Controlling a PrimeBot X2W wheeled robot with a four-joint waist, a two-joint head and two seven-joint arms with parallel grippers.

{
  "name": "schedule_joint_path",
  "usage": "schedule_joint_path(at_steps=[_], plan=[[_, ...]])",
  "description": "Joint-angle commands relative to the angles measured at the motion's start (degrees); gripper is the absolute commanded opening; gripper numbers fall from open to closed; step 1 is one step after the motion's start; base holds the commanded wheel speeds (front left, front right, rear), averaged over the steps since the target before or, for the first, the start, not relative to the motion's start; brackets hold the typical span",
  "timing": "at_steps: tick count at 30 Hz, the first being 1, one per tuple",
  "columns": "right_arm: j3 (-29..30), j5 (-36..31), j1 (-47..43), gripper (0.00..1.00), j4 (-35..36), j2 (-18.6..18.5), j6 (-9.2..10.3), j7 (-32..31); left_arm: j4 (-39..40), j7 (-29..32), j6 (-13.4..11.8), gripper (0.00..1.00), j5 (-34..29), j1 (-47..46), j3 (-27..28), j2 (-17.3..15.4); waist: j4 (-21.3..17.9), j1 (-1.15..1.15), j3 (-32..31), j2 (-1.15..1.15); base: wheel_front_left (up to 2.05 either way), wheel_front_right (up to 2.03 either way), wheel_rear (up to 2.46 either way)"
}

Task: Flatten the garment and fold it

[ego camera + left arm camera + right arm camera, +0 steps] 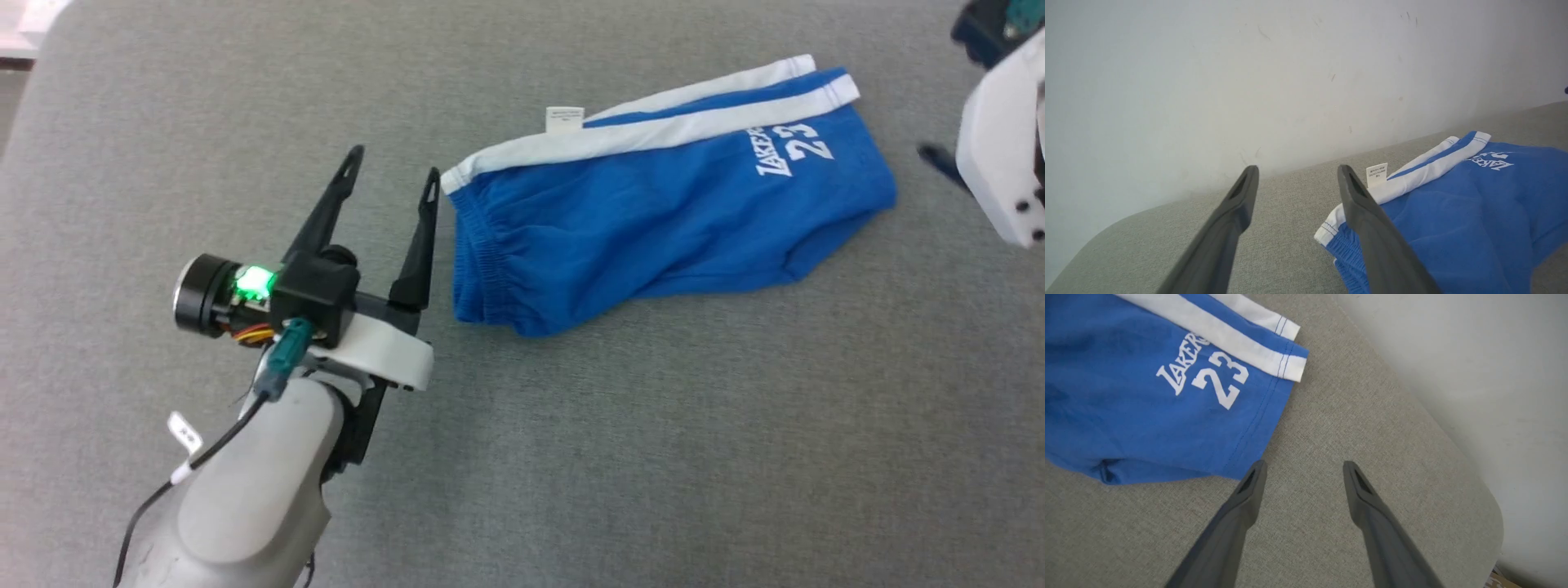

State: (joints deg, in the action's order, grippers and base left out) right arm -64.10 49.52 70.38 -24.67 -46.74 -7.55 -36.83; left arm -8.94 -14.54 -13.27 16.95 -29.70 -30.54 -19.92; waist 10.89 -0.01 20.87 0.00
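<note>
**Shorts between two empty grippers**

Your left gripper (393, 163), fingers spread, sits just beside the waistband end of the garment (653, 212). Your right gripper (1304, 464), also spread, is near the leg hem. On the grey surface (571, 449), the garment's long axis runs left to right, waistband leftward.

The garment (653, 220), bright blue shorts folded one leg over the other, lies flat on the grey tabletop (571, 457), toward 1 o'clock in the head view. Its gathered waistband (482, 245) points to 8 o'clock and its hems to 2 o'clock. White stripes (653, 131) line the 12 o'clock edge, the "23" print (804, 140) faces up, and the label (564, 118) sticks out.
</note>
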Motion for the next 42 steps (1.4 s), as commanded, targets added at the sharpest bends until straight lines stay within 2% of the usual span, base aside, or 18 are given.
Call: schedule_joint_path(at_steps=[1, 6, 12, 17, 18, 19, 23, 26, 31, 33, 37, 42], plan=[[-0.6, 1.3, 0.3, 1.00, 0.3, -0.1, 0.06, -1.3, 0.7, 0.2, -0.4, 1.00, 0.3, 0.8, 0.3, -0.3, 1.1, 0.01, 0.4, 0.00, 0.00, 0.00, 0.00], [0.9, 6.3, -1.3, 1.00, -2.7, 1.2, 0.06, -3.1, 3.0, 0.9, -0.6, 1.00, 1.2, 1.1, 0.4, -0.2, 3.0, 0.01, 2.5, 0.00, 0.00, 0.00, 0.00], [-0.4, 6.8, -5.1, 1.00, -7.8, 3.3, 0.06, -3.2, 2.9, 0.9, -0.4, 1.00, 2.0, 0.5, 0.3, 0.5, 4.5, 0.01, 3.8, 0.00, 0.00, 0.00, 0.00], [-2.2, 8.1, -8.8, 1.00, -8.8, 4.8, 0.06, -2.4, 1.8, 1.2, 0.3, 1.00, 3.0, 0.3, 0.4, 0.2, 4.0, 0.01, 3.1, 0.00, 0.00, 0.00, 0.00], [-2.4, 8.4, -9.2, 0.64, -8.7, 5.0, 0.06, -1.8, 1.6, 1.4, 0.5, 1.00, 3.3, 0.3, 0.5, 0.1, 3.8, 0.01, 2.8, 0.00, 0.00, 0.00, 0.00], [-2.4, 8.8, -9.5, 0.00, -8.6, 5.3, 0.06, -0.8, 1.3, 1.8, 1.0, 1.00, 3.4, 0.0, 0.4, -0.3, 3.5, 0.01, 2.4, 0.00, 0.00, 0.00, 0.00], [-2.4, 8.6, -9.3, 0.00, -8.7, 5.7, 0.06, 4.4, 1.0, 5.3, 3.7, 1.00, 4.4, -2.2, 0.1, -2.3, 2.8, 0.01, 0.0, 0.00, 0.00, 0.00, 0.00], [-2.9, 8.4, -9.1, 0.00, -8.3, 6.0, 0.06, 7.5, 1.3, 10.5, 7.2, 1.00, 6.2, -4.9, -0.5, -4.0, 2.5, 0.01, -2.0, 0.00, 0.00, 0.00, 0.00], [-3.7, 8.5, -9.2, 0.00, -8.4, 6.4, 0.06, 11.0, 0.2, 25.2, 13.9, 1.00, 10.7, -9.1, -3.6, -6.2, 2.1, 0.01, -4.1, 0.00, 0.00, 0.00, 0.00], [-4.2, 8.4, -9.2, 0.00, -8.6, 6.6, 0.06, 11.9, -0.2, 30.6, 16.3, 1.00, 13.4, -10.1, -4.8, -5.9, 2.0, 0.01, -4.3, 0.00, 0.00, 0.00, 0.00], [-5.0, 8.3, -9.0, 0.00, -9.0, 7.3, 0.06, 13.2, -1.5, 39.1, 18.7, 1.00, 17.7, -11.4, -7.6, -5.5, 1.4, 0.01, -4.0, 0.00, 0.00, 0.00, 0.00], [-6.0, 7.5, -8.0, 0.00, -9.5, 7.8, 0.06, 14.4, -4.2, 44.4, 20.0, 1.00, 20.8, -12.6, -11.0, -4.4, 0.6, 0.01, -2.8, 0.00, 0.00, 0.00, 0.00]])
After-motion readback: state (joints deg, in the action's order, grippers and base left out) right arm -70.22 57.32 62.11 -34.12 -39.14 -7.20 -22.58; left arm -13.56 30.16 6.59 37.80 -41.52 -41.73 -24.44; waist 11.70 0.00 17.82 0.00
